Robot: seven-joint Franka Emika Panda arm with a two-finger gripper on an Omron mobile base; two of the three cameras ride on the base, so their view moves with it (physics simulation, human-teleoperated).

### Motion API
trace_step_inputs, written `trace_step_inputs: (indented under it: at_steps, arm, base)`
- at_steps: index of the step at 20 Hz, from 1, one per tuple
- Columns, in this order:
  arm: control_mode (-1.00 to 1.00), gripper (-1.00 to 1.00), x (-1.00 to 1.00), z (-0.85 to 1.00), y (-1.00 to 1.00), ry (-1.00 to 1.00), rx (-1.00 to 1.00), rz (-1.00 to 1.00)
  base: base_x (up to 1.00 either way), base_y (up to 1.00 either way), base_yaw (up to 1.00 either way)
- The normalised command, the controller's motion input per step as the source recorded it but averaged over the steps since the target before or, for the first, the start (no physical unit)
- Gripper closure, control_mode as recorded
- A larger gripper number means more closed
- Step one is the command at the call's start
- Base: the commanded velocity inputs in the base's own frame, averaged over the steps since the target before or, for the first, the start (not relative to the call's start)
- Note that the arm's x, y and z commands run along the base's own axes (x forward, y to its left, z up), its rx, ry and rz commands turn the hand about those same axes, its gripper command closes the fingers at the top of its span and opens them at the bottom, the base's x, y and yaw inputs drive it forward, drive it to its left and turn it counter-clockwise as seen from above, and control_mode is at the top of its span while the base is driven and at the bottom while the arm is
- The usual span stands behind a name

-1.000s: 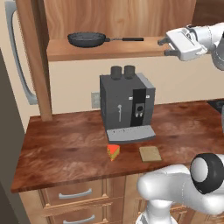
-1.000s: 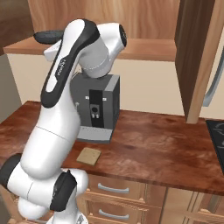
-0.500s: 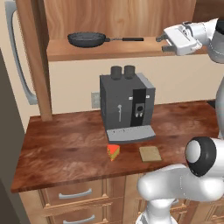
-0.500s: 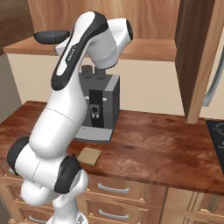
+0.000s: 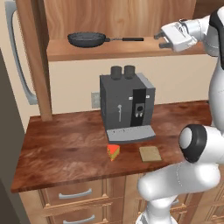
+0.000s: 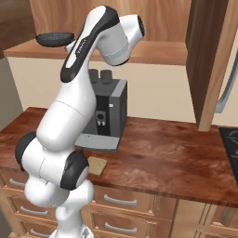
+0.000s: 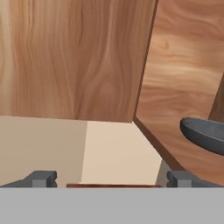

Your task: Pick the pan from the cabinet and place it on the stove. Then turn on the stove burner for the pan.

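The pan (image 5: 87, 39) sits on the open shelf of the cabinet (image 5: 109, 51), its thin black handle pointing right. Level with that shelf, my gripper (image 5: 160, 40) hangs open and empty, a short gap right of the handle's tip. In the right base view the pan (image 6: 56, 38) lies at the shelf's left end, partly behind my arm. The hand view has the pan's rim (image 7: 205, 134) at the right edge, and my gripper (image 7: 113, 179) shows both tips far apart. A corner of the black stove (image 6: 230, 145) shows at the far right.
A dark coffee machine (image 5: 127, 107) stands on the wooden counter (image 5: 65, 148) below the shelf. A cheese wedge (image 5: 113, 152) and a slice of bread (image 5: 150, 153) lie in front of it. An open cabinet door (image 6: 211, 60) with a silver bar handle hangs right of the shelf.
The hand has moved a little left and up along the shelf, closer to the pan's handle. The arm's lower links have swung round. The jaws stay wide open.
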Motion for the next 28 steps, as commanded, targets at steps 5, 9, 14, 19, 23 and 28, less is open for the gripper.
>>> trace_step_inputs:
  at_steps: [5,9,14,19,23,28]
  arm:
    - [-1.0,-1.0,0.23,-0.01,-0.16,0.01,0.0,0.0]
    - [-1.0,-1.0,0.26,0.0,-0.05,0.02,-0.01,0.0]
    - [-1.0,-1.0,0.29,-0.03,0.0,0.05,-0.03,0.0]
    - [-1.0,-1.0,0.3,-0.1,0.0,0.01,-0.06,0.0]
    - [-1.0,-1.0,0.32,-0.1,0.0,-0.01,-0.08,0.0]
    - [-1.0,-1.0,0.33,-0.06,-0.01,-0.04,-0.08,0.0]
  base:
    - [0.0,0.0,0.0]
    - [0.0,0.0,0.0]
    - [0.0,0.0,0.0]
    - [0.0,0.0,0.0]
    - [0.0,0.0,0.0]
    - [0.0,0.0,0.0]
